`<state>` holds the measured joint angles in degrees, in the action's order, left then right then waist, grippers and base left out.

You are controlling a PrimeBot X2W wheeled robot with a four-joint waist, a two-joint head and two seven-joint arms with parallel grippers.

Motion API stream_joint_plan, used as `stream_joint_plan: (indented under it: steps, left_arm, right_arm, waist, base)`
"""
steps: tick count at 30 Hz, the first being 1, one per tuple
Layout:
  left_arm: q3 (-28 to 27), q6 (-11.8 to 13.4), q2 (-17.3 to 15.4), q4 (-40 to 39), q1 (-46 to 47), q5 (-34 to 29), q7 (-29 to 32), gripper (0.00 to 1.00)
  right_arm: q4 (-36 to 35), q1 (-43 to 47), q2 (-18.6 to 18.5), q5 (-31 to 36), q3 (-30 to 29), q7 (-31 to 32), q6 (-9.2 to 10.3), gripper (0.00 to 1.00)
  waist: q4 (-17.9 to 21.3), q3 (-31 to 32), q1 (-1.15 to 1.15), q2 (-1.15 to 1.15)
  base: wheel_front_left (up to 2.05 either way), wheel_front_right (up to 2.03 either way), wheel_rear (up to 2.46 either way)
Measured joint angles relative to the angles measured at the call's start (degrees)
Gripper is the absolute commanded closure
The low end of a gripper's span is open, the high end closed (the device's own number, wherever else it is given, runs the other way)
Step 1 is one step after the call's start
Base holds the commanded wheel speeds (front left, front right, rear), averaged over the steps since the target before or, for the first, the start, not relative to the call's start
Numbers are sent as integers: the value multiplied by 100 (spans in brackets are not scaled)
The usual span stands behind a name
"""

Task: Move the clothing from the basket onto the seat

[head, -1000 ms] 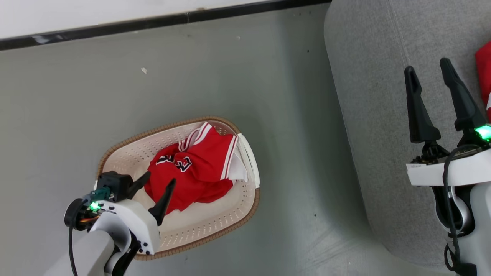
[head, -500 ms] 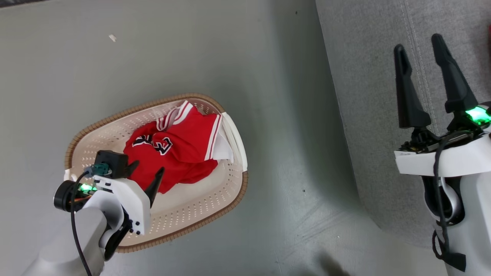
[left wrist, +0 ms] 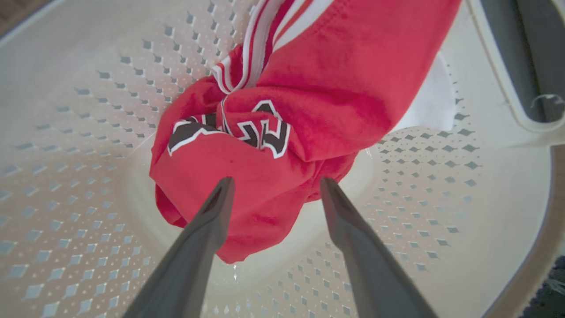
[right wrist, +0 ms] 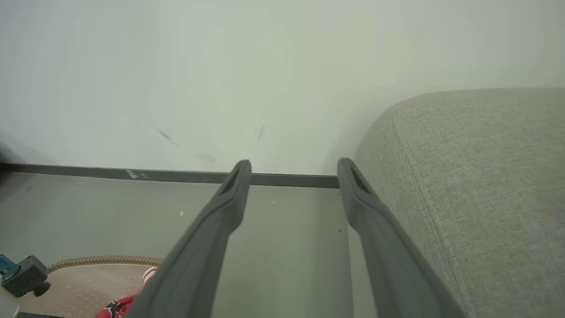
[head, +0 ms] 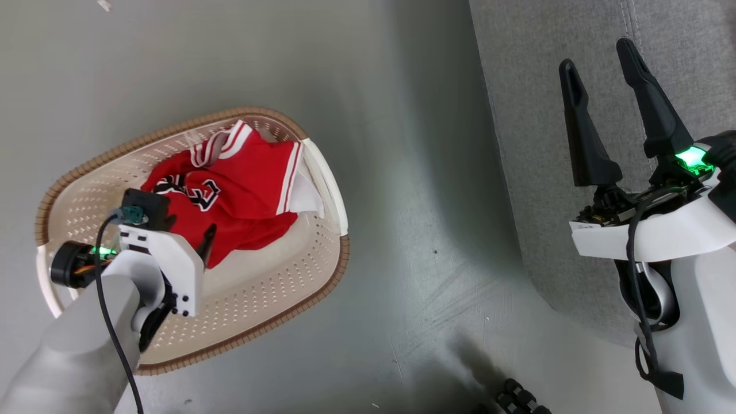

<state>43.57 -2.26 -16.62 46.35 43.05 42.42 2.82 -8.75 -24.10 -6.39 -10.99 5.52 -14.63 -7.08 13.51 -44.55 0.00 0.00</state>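
Left gripper (left wrist: 277, 182): fingers stood apart and gripped nothing. They pointed down into the basket and straddled the 6 o'clock end of the red bundle in the left wrist view. Whether the tips touched the cloth could not be told.
Right gripper (head: 595, 53): fingers stood apart and empty at 2 o'clock in the head view. It hung over the edge of the sofa with its tips toward 12 o'clock.
Clothing (head: 241, 184): a crumpled red heap with white stripes and black-and-white characters lay inside the basket, toward its 1 o'clock side. Its striped hem rested against the basket wall at 12 o'clock, and a white piece showed at its 3 o'clock side, beside the handle.
Basket (head: 276, 305): cream with perforated sides and a brown woven rim. It sat on the floor at 9 o'clock in the head view, well apart from the sofa.
Sofa (head: 529, 115): grey fabric with a stitched seam, from 1 to 3 o'clock in the head view.
Floor (head: 402, 172): a grey-green strip lay between basket and sofa.
Wall (right wrist: 265, 66): pale, at 12 o'clock in the right wrist view, with a dark baseboard (right wrist: 132, 174) beneath.
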Motion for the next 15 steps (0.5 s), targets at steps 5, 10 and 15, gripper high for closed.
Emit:
stream_joint_plan:
  steps: [5,10,15]
  left_arm:
    - [0,3,-54,313,227,-79,112,0]
    - [-2,12,-172,554,464,-171,166,0]
    - [14,19,-199,783,698,-224,320,0]
  right_arm:
    - [-19,-112,74,0,45,0,0,0]
    - [-53,-227,125,0,92,0,0,0]
    - [-76,-275,193,0,141,0,0,0]
  waist:
    - [129,-245,0,0]
    - [264,-477,0,0]
    - [403,-692,0,0]
  base:
    - [0,0,0]
    - [0,0,0]
    - [0,0,0]
